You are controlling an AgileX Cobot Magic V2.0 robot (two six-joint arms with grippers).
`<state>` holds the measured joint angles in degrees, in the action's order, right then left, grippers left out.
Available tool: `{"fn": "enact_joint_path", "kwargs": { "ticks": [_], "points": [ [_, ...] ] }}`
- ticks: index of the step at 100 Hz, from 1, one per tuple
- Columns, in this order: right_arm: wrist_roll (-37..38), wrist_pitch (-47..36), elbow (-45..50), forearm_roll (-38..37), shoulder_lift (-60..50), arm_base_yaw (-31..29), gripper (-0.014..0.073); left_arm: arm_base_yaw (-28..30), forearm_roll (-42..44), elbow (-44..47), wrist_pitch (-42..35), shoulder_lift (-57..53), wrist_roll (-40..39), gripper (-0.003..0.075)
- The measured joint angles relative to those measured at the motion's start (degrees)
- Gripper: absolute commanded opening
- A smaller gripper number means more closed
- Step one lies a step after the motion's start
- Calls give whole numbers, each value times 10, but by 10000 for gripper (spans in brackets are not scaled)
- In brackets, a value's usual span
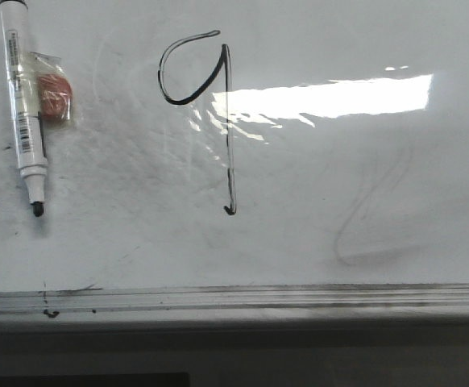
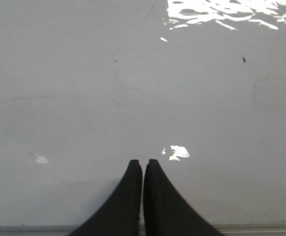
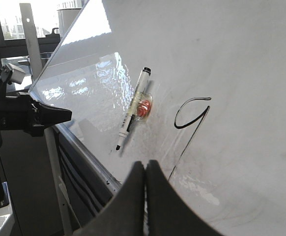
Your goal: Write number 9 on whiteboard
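Note:
A black number 9 (image 1: 228, 121) is drawn on the whiteboard (image 1: 339, 201), an open loop at upper left joined to a long stem with a small hook. It also shows in the right wrist view (image 3: 189, 115). A white marker (image 1: 23, 105), uncapped with its tip down, lies on the board at the left beside a red round piece in clear wrap (image 1: 55, 95); it also shows in the right wrist view (image 3: 132, 109). My left gripper (image 2: 142, 163) is shut and empty over bare board. My right gripper (image 3: 145, 163) is shut and empty near the board's lower rail.
A grey metal rail (image 1: 234, 297) runs along the board's near edge. A bright glare patch (image 1: 331, 97) lies right of the 9. Faint erased strokes (image 1: 371, 218) mark the lower right. The left arm (image 3: 25, 115) shows beyond the board's edge in the right wrist view.

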<state>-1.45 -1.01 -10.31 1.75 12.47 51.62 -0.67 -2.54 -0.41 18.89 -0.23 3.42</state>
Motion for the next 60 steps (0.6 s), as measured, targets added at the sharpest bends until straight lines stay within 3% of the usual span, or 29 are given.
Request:
{"fn": "enact_joint_path", "kwargs": {
  "ticks": [41,51,60],
  "points": [
    [0,0,1,0,0,-5,-63,0,0,0,0,0,0,-20],
    [0,-6,8,0,0,-46,-63,0,0,0,0,0,0,-20],
    [0,-46,27,0,0,-127,-63,0,0,0,0,0,0,-20]
  ]
}}
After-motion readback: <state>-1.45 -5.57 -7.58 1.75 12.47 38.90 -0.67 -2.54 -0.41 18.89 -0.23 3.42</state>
